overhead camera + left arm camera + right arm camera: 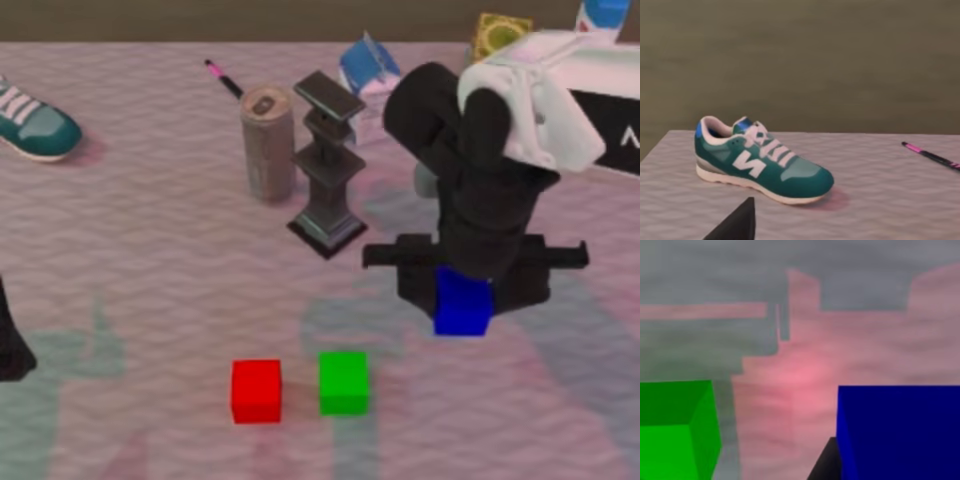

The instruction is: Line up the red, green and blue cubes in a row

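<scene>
the right gripper (465,285) hangs over the table (150,300) right of the middle, fingers clamped on the blue cube (461,303), which sits under the wrist, up and to the right of the other two. the red cube (256,390) and green cube (343,382) rest side by side near the front edge, close but not touching, red on the left. the right wrist view has the blue cube (900,432) up close with the green cube (675,432) off to one side. the left gripper (12,345) is parked at the far left edge, can't tell what its fingers are doing. behind the cubes stand a drink can (267,143) and a dark stand (328,165), with a teal sneaker (32,122) at far left.
</scene>
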Robot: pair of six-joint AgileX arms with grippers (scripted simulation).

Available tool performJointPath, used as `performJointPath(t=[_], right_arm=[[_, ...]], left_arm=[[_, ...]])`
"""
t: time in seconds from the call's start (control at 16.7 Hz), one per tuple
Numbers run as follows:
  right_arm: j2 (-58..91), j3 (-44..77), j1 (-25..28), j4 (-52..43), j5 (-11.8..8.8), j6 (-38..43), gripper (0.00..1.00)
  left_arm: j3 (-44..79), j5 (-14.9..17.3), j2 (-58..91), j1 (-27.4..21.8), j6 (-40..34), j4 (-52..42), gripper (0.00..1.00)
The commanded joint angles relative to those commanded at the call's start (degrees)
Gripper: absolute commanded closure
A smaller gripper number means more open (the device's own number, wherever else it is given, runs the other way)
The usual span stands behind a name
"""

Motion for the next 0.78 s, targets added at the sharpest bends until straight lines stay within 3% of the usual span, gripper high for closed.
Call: performJointPath(t=[0.24, 0.54, 0.78], right_arm=[[-6.4, -6.7, 5.3, 0.3, 0.0, 3.7, 1.0], [-6.4, -6.9, 5.3, 0.5, -0.1, 3.9, 1.0], [-4.2, -10.9, 5.3, 6.9, 0.0, 4.0, 1.0]], left_arm=[[0.0, 0.0, 0.0, 0.0, 0.0, 0.0, 0.0], [0.0, 0.0, 0.0, 0.0, 0.0, 0.0, 0.0], [0.0, 0.0, 0.0, 0.0, 0.0, 0.0, 0.0]])
